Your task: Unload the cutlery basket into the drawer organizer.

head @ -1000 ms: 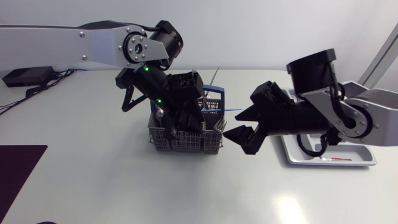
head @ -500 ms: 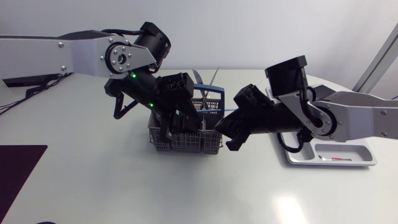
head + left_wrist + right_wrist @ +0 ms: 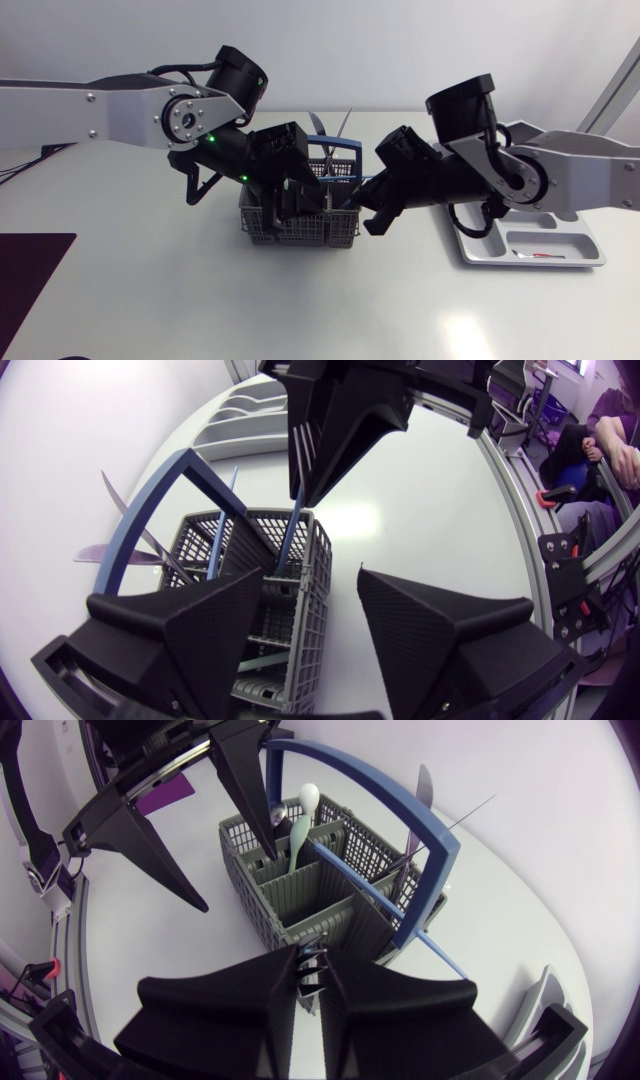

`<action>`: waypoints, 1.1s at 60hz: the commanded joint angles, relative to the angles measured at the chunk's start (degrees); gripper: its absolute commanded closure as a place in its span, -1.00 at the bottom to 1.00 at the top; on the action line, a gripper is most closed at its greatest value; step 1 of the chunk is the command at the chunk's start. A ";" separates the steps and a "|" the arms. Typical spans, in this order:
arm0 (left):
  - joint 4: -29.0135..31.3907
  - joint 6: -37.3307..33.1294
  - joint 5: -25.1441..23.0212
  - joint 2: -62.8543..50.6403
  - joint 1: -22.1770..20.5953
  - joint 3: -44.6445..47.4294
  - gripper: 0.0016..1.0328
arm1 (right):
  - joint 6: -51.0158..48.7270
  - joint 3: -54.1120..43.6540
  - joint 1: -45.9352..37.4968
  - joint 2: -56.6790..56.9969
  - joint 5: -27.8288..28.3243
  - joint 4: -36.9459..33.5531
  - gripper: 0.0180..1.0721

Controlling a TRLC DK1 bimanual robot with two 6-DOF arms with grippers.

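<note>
Now the right pincer point(image 3: 312, 966) is at the basket point(image 3: 300, 230). Its fingers are nearly together, apparently pinching a thin handle point(image 3: 316, 961) at their tips. The left pincer point(image 3: 310, 574) gapes wide, one finger above the basket and one outside. A lift-out looks likely next.
</note>
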State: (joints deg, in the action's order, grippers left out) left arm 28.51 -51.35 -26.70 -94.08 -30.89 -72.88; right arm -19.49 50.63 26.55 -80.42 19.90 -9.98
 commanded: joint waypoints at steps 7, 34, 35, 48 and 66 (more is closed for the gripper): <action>-3.20 3.10 0.95 2.33 -1.45 1.87 -0.39 | 2.17 4.74 0.79 4.13 0.75 -5.05 0.89; -11.11 6.18 5.25 2.41 -4.96 4.42 -0.42 | 2.96 8.34 2.63 5.01 0.75 -12.08 0.89; -11.55 6.26 5.69 2.24 -5.14 4.59 -0.42 | 2.87 8.34 2.63 5.01 0.67 -12.08 0.89; -15.24 6.26 8.24 -0.66 -6.46 5.56 -0.42 | 2.96 7.38 2.63 4.13 0.67 -11.38 0.88; -16.47 6.18 8.86 -3.12 -6.28 5.82 -0.41 | 2.96 1.66 2.55 2.55 0.58 -6.02 0.51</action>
State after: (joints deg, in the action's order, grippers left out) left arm 12.43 -46.04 -17.87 -95.79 -37.32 -68.38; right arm -18.13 55.13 28.42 -76.25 19.57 -17.50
